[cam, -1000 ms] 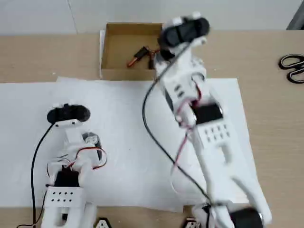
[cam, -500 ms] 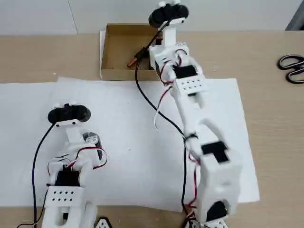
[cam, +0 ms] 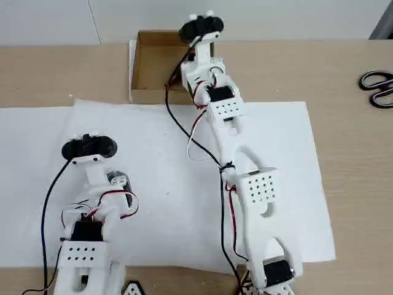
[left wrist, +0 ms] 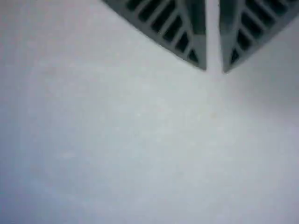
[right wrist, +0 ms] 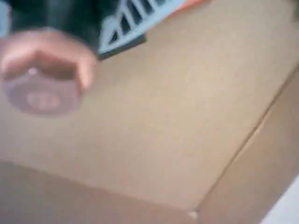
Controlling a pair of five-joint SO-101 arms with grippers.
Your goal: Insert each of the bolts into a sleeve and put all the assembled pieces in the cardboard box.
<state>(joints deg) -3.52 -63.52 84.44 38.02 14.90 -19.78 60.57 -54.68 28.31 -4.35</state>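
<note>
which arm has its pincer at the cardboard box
The right arm: it stretches across the white paper to the cardboard box, and its wrist view looks at the box floor. The left arm sits back over the paper.

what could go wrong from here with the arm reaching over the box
1. The right arm stretches over the near wall of the cardboard box; on pulling back it might catch that wall and drag the box.
2. Its black cable hangs beside that wall and could snag.
3. A blurred copper-coloured piece sits close in the right wrist view. Whether it is held is unclear, so it might fall badly.
</note>
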